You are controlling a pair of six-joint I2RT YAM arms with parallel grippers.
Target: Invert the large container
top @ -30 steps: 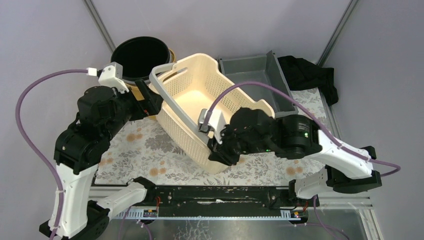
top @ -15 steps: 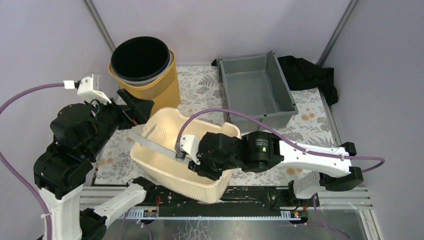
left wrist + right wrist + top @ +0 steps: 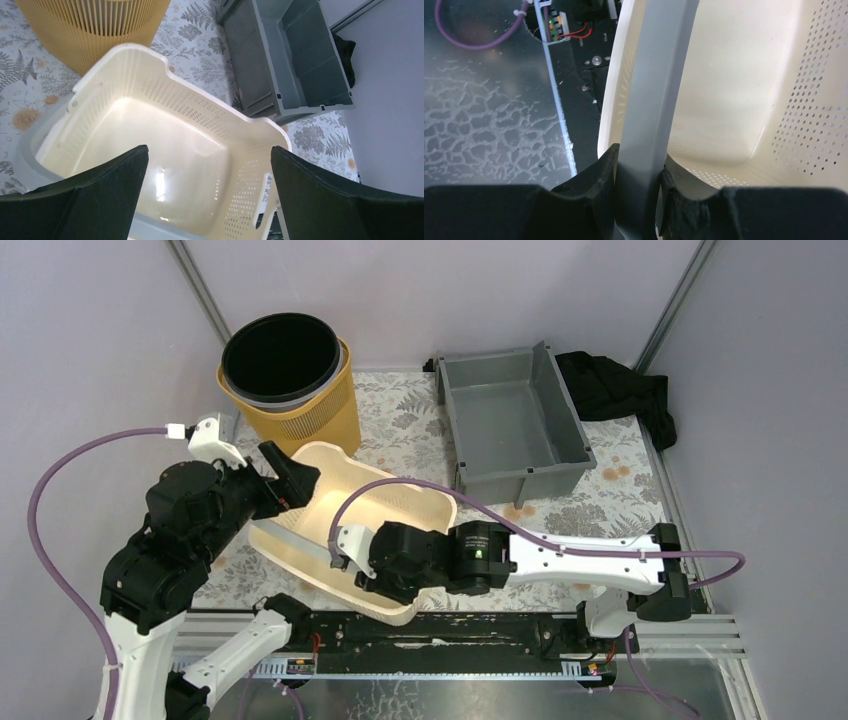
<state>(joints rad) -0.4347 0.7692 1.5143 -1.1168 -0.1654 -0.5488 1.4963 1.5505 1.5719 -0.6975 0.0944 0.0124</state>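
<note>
A cream perforated basket (image 3: 385, 508) sits at the near edge of the bench (image 3: 420, 430), between the two arms. Its open side faces up and it looks tilted. Its near rim hangs out over the black rail at the front of the bench. A grey handle (image 3: 298, 539) runs across its near left side.

The right gripper (image 3: 352, 562) reaches in from the right, and its fingers are closed part way on that grey handle. The wrist view shows the strap pinched between the two black pads (image 3: 596, 177).

The left gripper (image 3: 296, 480) hangs over the basket's left far corner, spread as wide as it goes and holding nothing. From its wrist, the basket's inside fills the space between the fingers (image 3: 95, 185).

Behind the basket, at the far left, stands a ribbed yellow bin (image 3: 325, 418) with a black inside. A grey tub (image 3: 575, 440) stands at the far right, with a black cloth (image 3: 615, 390) just beyond it.
</note>
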